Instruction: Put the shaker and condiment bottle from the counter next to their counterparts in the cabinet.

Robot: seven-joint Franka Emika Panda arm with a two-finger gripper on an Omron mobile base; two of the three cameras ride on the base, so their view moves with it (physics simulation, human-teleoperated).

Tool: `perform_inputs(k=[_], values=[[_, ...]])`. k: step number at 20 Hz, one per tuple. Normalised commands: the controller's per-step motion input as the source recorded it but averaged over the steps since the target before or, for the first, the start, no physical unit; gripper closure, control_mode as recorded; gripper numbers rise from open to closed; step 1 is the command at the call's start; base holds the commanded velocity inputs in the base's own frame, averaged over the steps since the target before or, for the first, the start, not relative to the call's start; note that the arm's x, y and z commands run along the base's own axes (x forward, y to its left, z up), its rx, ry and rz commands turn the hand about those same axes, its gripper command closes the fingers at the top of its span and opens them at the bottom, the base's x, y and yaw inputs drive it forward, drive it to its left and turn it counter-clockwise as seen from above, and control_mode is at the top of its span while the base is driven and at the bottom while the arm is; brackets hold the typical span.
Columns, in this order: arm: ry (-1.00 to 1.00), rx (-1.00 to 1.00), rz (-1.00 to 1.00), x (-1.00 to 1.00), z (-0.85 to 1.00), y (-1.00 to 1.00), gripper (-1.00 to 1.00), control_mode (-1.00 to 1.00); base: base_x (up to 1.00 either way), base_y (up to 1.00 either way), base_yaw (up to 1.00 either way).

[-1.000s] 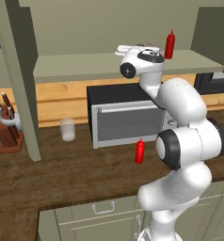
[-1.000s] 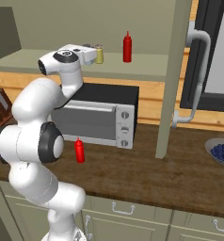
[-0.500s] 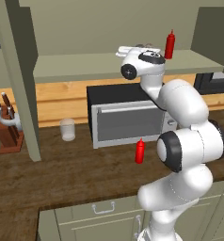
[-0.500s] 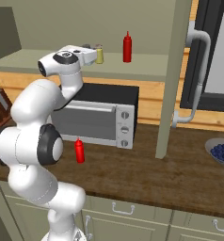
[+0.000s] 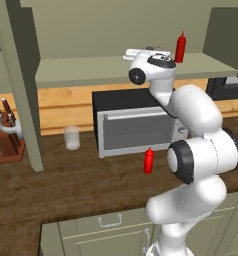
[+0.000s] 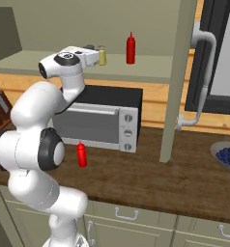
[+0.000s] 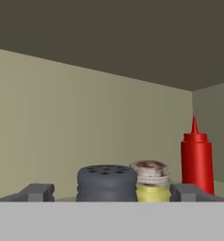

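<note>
With the hand (image 7: pixel 112 192) spread wide around the shaker (image 7: pixel 107 182) beside the yellowish shaker (image 7: pixel 150 180), draw straight back so neither finger tips it.

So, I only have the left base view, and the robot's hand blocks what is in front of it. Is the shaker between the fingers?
Observer: Yes. In the hand view the grey-capped shaker sits between the finger tips of the gripper, which stand wide with a gap on each side.
Operator: Is its counterpart close?
Observer: The yellowish shaker stands right beside it. I cannot tell whether they touch.
Operator: And the red bottle up there?
Observer: In the right base view the red squeeze bottle stands apart from the yellowish shaker, on the side away from the hand.
</note>
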Motion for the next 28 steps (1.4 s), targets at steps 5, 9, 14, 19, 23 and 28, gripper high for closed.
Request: perform_inputs(k=[5,9,14,19,23,28], values=[[0.0,0.0,0.0,-0.27,0.0,0.0,-1.0,-1.0,0.0,0.0,0.0],[0.0,0.0,0.0,-0.51,0.0,0.0,-1.0,-1.0,0.0,0.0,0.0],[0.0,0.0,0.0,-0.64,0.0,0.0,-1.0,-1.0,0.0,0.0,0.0],[0.0,0.0,0.0,-0.74,0.0,-0.03,-1.0,-1.0,0.0,0.0,0.0],[0.0,0.0,0.0,-0.76,0.0,-0.07,-1.0,-1.0,0.0,0.0,0.0],[0.0,0.0,0.0,-0.69,0.0,-0.08,-1.0,-1.0,0.0,0.0,0.0]])
